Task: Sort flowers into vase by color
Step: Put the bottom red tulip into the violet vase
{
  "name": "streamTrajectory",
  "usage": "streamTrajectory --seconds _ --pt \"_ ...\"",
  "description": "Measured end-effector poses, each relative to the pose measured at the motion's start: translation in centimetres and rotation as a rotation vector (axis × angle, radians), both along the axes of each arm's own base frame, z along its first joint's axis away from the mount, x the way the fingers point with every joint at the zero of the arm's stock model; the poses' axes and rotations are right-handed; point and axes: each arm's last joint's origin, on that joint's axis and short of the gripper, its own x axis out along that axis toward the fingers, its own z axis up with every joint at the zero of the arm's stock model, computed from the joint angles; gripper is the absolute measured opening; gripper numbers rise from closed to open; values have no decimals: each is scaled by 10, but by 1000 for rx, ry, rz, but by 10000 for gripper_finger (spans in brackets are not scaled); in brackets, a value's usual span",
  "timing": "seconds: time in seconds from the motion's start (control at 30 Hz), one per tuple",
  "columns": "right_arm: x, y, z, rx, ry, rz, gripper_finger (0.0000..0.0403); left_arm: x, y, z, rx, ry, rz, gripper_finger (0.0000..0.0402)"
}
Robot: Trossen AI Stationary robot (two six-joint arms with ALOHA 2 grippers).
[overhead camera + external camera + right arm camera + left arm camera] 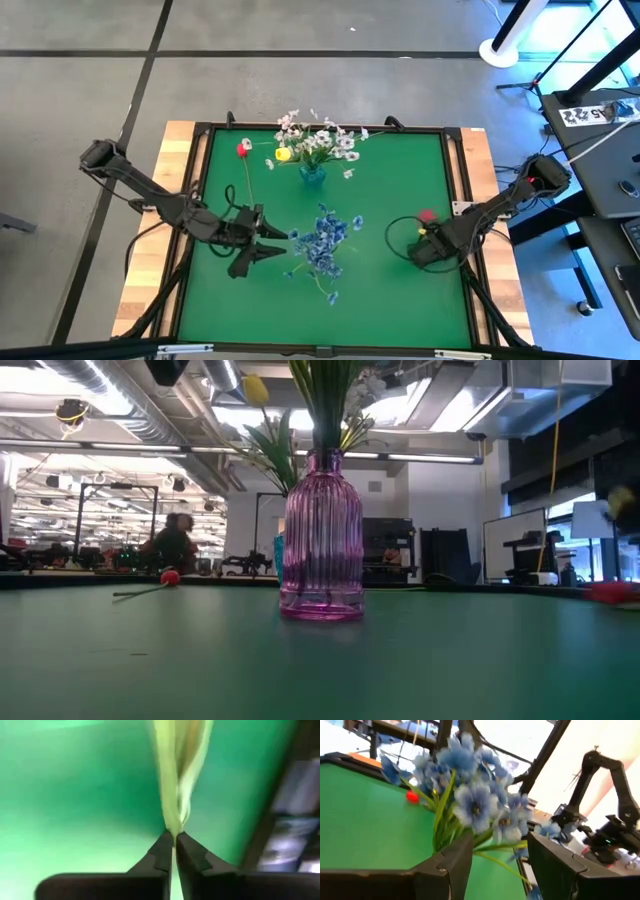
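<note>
The thin green stem of a red-budded flower [175, 795] is clamped by the right gripper [173, 840] for lifting; the left gripper [497, 860], fingers apart, is held at the blue flower cluster [470, 795].

Bright, even light from overhead across the green table [400, 250], shadows faint. Strong glare at the high view's top right corner. Ceiling strips [150, 448] glowing in the low view, room behind soft. Blue flowers [475, 805] blurred close to the left wrist lens, background washed out white. Green stem [172, 785] smeared, out of focus.
</note>
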Motion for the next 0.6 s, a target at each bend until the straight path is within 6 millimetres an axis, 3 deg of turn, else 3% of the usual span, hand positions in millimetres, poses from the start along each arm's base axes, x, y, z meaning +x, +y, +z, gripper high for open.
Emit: streamTrajectory --seconds 0.17,0.3,0.47,0.6 --pt "30 15 32 49 -239 80 5 -2 5 3 4 -10 60 183" --pt "45 16 32 60 -410 142 20 -1 9 3 3 -14 109 183" --pt "49 6 18 10 -391 291 79 0 11 5 -27 -25 124 183" --pt "58 1 18 -75 -471 447 145 0 11 5 -61 -25 127 183"
